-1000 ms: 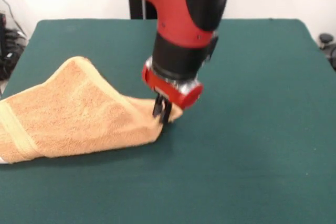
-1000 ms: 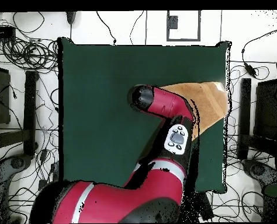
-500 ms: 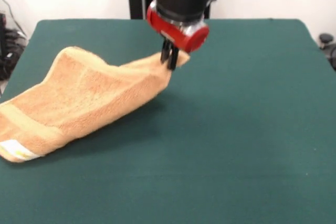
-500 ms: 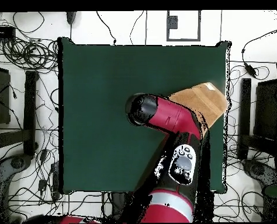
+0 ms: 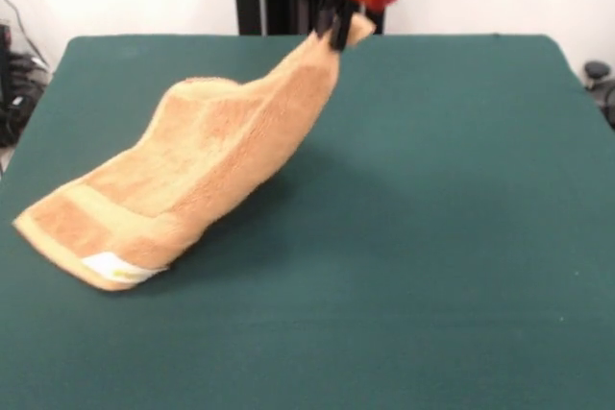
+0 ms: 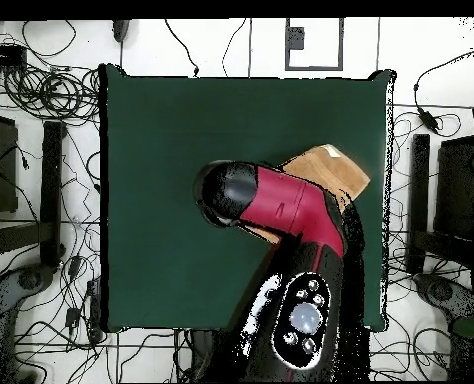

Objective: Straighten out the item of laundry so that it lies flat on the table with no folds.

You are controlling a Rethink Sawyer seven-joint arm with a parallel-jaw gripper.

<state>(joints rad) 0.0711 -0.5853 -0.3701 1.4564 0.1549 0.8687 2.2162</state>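
The big green table fills most of the front view. Its top looks soft, like felt.

The red and black arm is next in size. In the overhead view it reaches from 6 o'clock up to the middle of the table and hides part of the towel.

The tan-orange towel is half up in the air. One corner is lifted high at about 12 o'clock in the front view. From there the cloth slopes down to about 8 o'clock, where its low end rests on the table. It is still folded over on itself (not flat). A paler woven band runs near the low end.

The claw hangs at the top of the front view, and it is pinching the high corner of the towel.

The smallest thing is the white label with a yellow mark, right at the low edge of the towel.
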